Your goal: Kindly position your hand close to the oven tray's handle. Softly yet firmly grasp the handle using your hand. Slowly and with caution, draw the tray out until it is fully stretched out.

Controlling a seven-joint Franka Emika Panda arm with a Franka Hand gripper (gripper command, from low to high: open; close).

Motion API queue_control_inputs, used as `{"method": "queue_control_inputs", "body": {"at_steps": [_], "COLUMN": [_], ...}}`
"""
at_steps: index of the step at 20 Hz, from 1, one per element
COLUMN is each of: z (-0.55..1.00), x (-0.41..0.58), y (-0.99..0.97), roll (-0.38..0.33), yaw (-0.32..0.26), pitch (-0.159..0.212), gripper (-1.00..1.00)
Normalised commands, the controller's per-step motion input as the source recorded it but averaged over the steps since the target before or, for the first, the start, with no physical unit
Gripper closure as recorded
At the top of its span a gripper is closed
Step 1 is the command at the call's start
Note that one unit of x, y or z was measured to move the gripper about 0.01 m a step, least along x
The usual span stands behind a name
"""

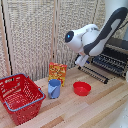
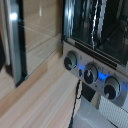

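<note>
Red basket [image 1: 20, 96] sits nearest the camera, far on the exterior view's left, on the light wood bench [image 1: 95, 110]. Next along: blue mug [image 1: 54, 88], with an orange-and-red box [image 1: 58, 72] standing upright just behind it. Then a round red bowl [image 1: 82, 88], apart from the mug.

White arm comes down from the upper right; the hand [image 1: 80, 61] hangs above the bowl and just at the near end of the oven tray [image 1: 94, 74]. Can't tell whether the jaws are open or closed, too blurred.

Oven tray: dark bars, flat, long axis running diagonally along the oven's front down toward the exterior view's right, sticking out over the bench. Oven is at the exterior view's right edge, partly hidden by the arm.

Wrist view: oven front with three round knobs [image 2: 90, 73], blue glow between them, a black cable [image 2: 76, 102] lying on the wood.

Room: pale slatted screen [image 1: 30, 35] behind the bench.
</note>
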Motion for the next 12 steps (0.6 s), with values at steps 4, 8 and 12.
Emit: {"method": "queue_control_inputs", "body": {"at_steps": [4,8,12], "z": [-0.12,-0.07,-0.09], "x": [0.0,0.001,0.0], "y": [-0.92,-0.9,-0.9], "roll": [-0.056,-0.044,-0.042], "yaw": [0.009,0.0,-0.009], "pitch": [-0.04,-0.049,-0.04], "gripper": [-1.0,-1.0,-1.0]}}
